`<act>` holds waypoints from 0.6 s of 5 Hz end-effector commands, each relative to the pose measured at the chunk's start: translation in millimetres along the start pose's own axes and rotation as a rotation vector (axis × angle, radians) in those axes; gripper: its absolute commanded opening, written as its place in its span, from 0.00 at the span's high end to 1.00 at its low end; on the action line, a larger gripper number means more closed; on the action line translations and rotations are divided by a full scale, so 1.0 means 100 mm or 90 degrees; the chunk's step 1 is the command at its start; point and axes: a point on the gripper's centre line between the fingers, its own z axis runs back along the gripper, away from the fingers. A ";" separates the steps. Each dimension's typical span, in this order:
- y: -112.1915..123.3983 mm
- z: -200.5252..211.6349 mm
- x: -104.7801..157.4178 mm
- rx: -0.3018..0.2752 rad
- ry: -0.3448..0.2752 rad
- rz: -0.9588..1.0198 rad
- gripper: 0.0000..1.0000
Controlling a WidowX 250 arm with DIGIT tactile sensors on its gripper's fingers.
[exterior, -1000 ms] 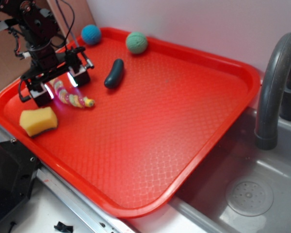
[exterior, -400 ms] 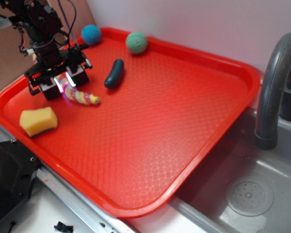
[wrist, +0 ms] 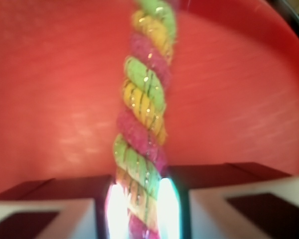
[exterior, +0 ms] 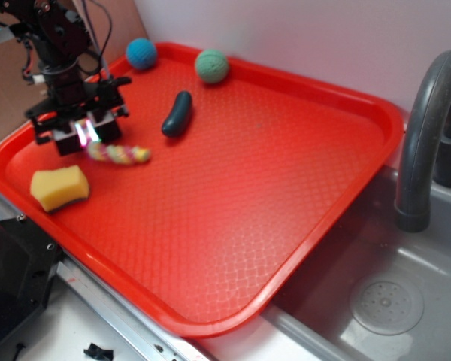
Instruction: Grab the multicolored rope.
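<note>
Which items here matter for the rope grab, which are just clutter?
Job: multicolored rope, its middle part between the fingers of the gripper; red tray under it.

Clutter: yellow sponge, dark green pickle, blue ball, green ball, faucet.

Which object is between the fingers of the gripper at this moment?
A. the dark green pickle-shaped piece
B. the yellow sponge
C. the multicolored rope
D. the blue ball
C. In the wrist view the multicolored rope runs down between the two fingers, and in the exterior view the gripper is closed on its middle part while the rest lies on the red tray.
</note>
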 end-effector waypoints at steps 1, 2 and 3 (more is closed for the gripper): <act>-0.18 1.06 -0.06 -0.096 -0.027 -0.274 1.00; -0.20 1.62 -0.25 -0.165 -0.010 -0.407 1.00; -0.11 2.03 -0.36 -0.230 0.029 -0.473 1.00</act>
